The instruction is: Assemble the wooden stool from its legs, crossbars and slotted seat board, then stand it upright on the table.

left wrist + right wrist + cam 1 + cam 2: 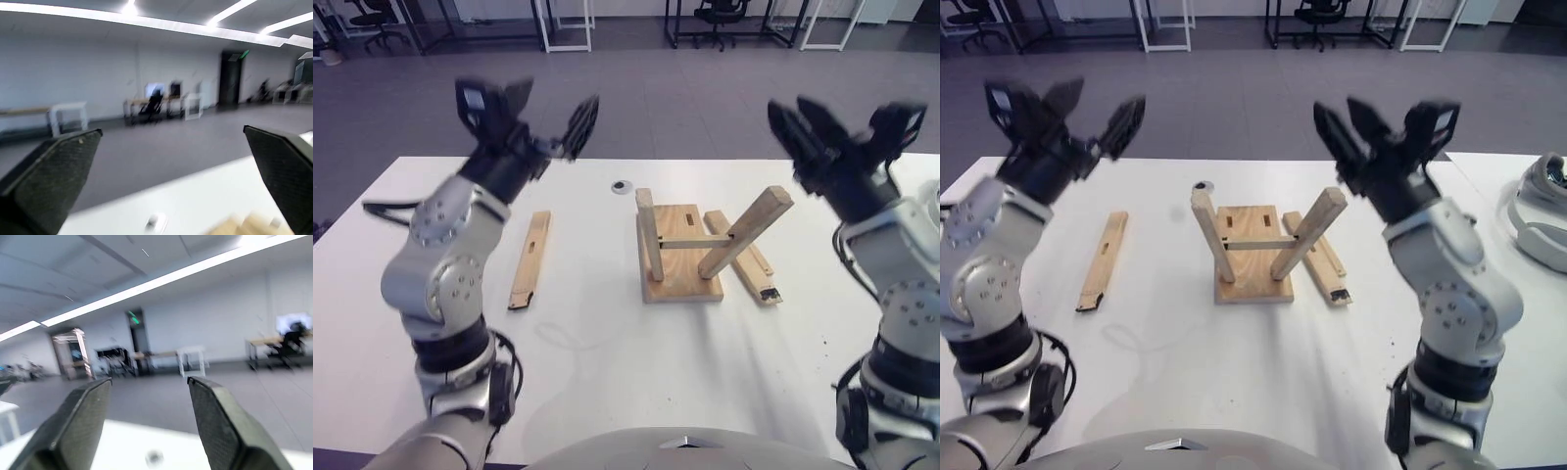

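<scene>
Both arms are held up high with nothing in them, and the stool sits half built on the white table (607,362).

The left gripper (540,110) and the right gripper (850,122) hang over the far side of the table, the left with its fingers spread wide apart, the right only part open. The flat, light wooden seat board with slots (685,284) lies on the table between them, well below both. One pale wooden leg (649,235) stands up out of it. A second wooden leg (744,235) leans over, and a thin wooden crossbar (693,242) joins the two. That leg looks pushed all the way into its slot. A loose wooden piece (530,259) lies flat on the left, well apart from the board. Another loose wooden piece (754,269) lies just beside the board on the right. Both look ready to be picked up.
</scene>
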Motion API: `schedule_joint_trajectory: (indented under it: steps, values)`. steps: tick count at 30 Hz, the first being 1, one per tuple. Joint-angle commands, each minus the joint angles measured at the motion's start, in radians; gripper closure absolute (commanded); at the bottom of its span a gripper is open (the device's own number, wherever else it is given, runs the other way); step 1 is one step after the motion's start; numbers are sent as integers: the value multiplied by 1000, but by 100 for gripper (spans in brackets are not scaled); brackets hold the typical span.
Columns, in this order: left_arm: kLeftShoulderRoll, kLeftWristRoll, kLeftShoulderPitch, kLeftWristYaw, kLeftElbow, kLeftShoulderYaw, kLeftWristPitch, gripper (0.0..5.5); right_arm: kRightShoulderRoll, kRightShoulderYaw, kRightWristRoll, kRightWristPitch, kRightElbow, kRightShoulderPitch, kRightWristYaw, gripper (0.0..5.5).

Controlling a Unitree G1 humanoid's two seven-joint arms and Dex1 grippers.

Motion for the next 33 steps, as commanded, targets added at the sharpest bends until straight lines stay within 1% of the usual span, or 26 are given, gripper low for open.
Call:
schedule_joint_trajectory:
  steps: [1, 3, 5, 7, 9, 12, 15, 17, 18, 19, 21, 22, 23, 25, 27, 30, 32, 33]
  values:
    - [-58, -4, -31, -72, 122, -157, -37, 14, -20, 36, 10, 45, 148, -81, 25, 262]
    - [-70, 40, 68, -94, 171, -246, -74, 14, -14, 84, 0, 97, 174, 21, 40, 262]
    - [-60, 104, 173, -124, 240, -327, -133, 14, -40, 191, -83, 124, 197, 148, 78, 262]
    - [-38, 163, 237, -149, 352, -349, -204, 14, -30, 243, -142, 112, 217, 195, 83, 262]
    - [-28, 142, 213, -151, 377, -299, -233, 14, 11, 218, -94, 102, 192, 134, 67, 262]
    - [-51, 39, 139, -150, 305, -237, -234, 14, 70, 152, -11, 64, 186, 25, 35, 262]
    - [-75, -140, 31, -117, 255, -101, -213, 14, 101, 17, 113, 25, 240, -70, -29, 262]
    - [-12, -215, 11, -136, 299, 20, -221, 14, 87, -89, 124, -18, 382, -110, -76, 262]
    - [27, -223, 17, -147, 329, 64, -223, 14, 67, -102, 99, -23, 441, -108, -71, 262]
    - [68, -221, 32, -160, 350, 97, -223, 14, 40, -61, 39, -18, 479, -82, -33, 262]
    - [145, -203, 97, -203, 372, 133, -217, 14, -13, 142, -127, -25, 512, 20, 119, 262]
    - [179, -184, 144, -227, 383, 136, -215, 14, -21, 236, -163, -16, 507, 78, 217, 262]
    - [211, -155, 190, -242, 396, 128, -210, 14, -16, 294, -168, -5, 498, 125, 300, 262]
    - [358, 5, 408, -364, 394, 34, -260, 14, -13, 415, -174, 11, 430, 206, 444, 262]
    - [462, 94, 557, -481, 352, -44, -295, 14, -21, 485, -169, 26, 328, 255, 525, 262]
    - [566, 218, 666, -590, 279, -170, -353, 14, -27, 552, -192, 34, 208, 279, 567, 262]
    - [597, 290, 685, -620, 253, -243, -384, 14, -18, 552, -281, -23, 231, 258, 525, 262]
    - [590, 323, 672, -619, 251, -279, -400, 14, -8, 527, -351, -68, 319, 212, 465, 262]
